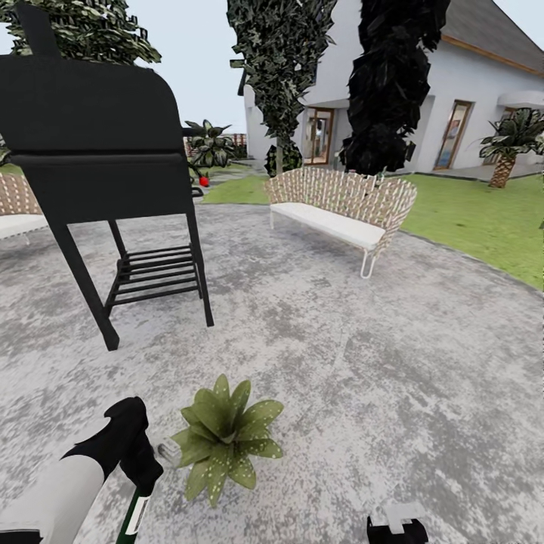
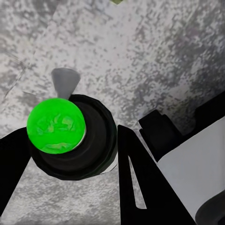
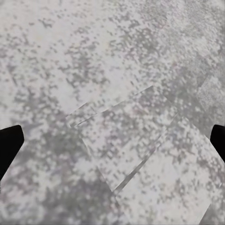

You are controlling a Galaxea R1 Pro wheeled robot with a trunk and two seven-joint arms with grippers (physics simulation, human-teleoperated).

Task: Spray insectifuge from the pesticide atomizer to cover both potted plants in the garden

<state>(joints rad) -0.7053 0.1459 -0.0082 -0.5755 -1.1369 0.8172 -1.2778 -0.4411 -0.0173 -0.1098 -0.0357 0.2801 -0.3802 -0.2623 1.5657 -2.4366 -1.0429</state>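
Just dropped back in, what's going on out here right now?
The robot stands on the grey patio with one potted plant right in front of it. The left pincer is shut on the atomizer, a bottle with a bright green part showing between the fingers, held just beside the plant's leaves. The right pincer hangs open over bare paving, holding nothing. A black grill and a woven bench stand farther back. A small grey cone of spray is visible.

Mottled rough stone patio [image 1: 363, 363], matt black metal grill [image 1: 98, 151], woven wicker bench [image 1: 344, 200].
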